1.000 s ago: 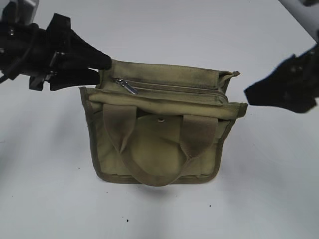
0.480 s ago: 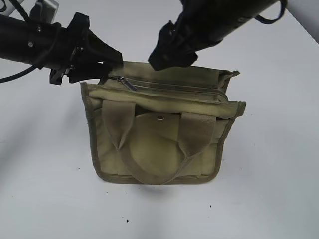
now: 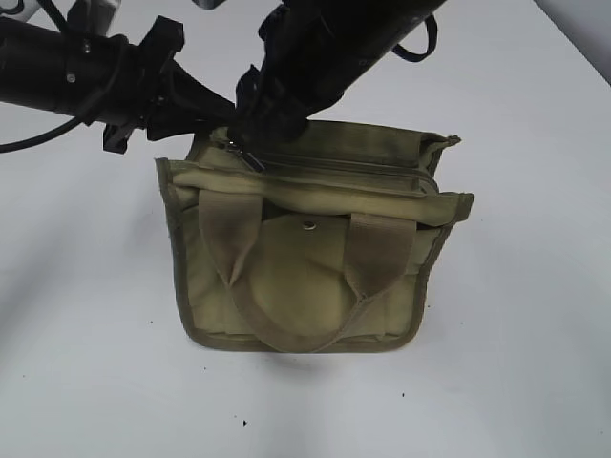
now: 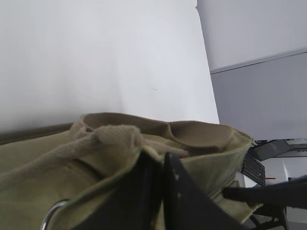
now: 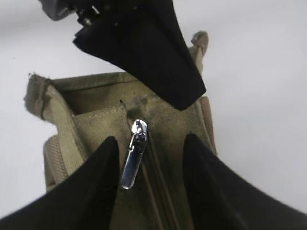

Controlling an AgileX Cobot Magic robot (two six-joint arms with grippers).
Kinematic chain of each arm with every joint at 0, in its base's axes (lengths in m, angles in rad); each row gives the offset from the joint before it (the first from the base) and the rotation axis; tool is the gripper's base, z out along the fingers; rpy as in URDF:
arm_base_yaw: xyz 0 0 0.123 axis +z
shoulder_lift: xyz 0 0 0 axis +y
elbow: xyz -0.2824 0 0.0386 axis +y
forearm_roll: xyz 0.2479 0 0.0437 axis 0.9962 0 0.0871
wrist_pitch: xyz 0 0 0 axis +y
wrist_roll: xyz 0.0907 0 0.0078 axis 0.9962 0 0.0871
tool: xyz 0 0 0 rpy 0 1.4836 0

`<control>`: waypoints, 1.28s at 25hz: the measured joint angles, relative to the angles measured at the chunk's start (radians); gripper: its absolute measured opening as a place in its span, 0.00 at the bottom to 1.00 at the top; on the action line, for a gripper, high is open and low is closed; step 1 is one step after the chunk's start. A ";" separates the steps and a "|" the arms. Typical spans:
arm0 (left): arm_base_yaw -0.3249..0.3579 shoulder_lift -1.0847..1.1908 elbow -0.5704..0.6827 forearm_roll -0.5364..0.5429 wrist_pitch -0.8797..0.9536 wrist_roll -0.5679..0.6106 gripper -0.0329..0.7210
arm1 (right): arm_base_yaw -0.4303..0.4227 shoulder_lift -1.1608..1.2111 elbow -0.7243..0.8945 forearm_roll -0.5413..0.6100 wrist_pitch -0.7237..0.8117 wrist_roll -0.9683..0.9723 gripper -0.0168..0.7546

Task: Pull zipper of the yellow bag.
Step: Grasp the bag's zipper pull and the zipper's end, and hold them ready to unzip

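Sitting on a plain white table, yellow bag upright mid-frame; grey wall behind in left wrist view. My right gripper is spread, fingers either side of the silver pull at the zipper end, not touching. Left gripper pressed together on the bag's top corner fabric. Exterior view: my arms hide that corner.

a white table carried the bag, which stood near its middle, slightly toward the far side.
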 joint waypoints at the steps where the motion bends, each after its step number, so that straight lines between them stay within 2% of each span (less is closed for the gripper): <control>1: 0.000 0.000 0.000 0.000 0.000 0.001 0.08 | 0.000 0.007 0.000 0.000 0.000 0.000 0.47; 8: 0.000 0.001 0.000 0.000 -0.002 0.003 0.07 | 0.013 0.043 0.000 -0.002 0.008 -0.002 0.45; 12: 0.000 0.002 0.000 0.000 0.000 0.003 0.07 | 0.015 0.077 -0.002 -0.040 0.033 -0.003 0.44; 14: -0.001 0.005 0.000 0.000 0.001 0.003 0.07 | 0.015 0.088 -0.005 -0.064 0.037 -0.001 0.39; 20: -0.001 0.009 0.000 -0.008 0.004 0.004 0.07 | 0.016 0.093 -0.006 -0.097 0.070 0.008 0.09; 22: -0.001 0.009 0.000 -0.008 0.012 0.004 0.07 | 0.017 0.093 -0.006 -0.097 0.085 0.010 0.03; 28: -0.002 0.010 0.000 -0.008 0.029 0.004 0.07 | 0.011 0.089 -0.012 -0.165 0.157 0.105 0.02; 32: -0.003 0.010 0.000 -0.018 0.035 0.005 0.07 | -0.044 0.055 -0.012 -0.191 0.284 0.207 0.02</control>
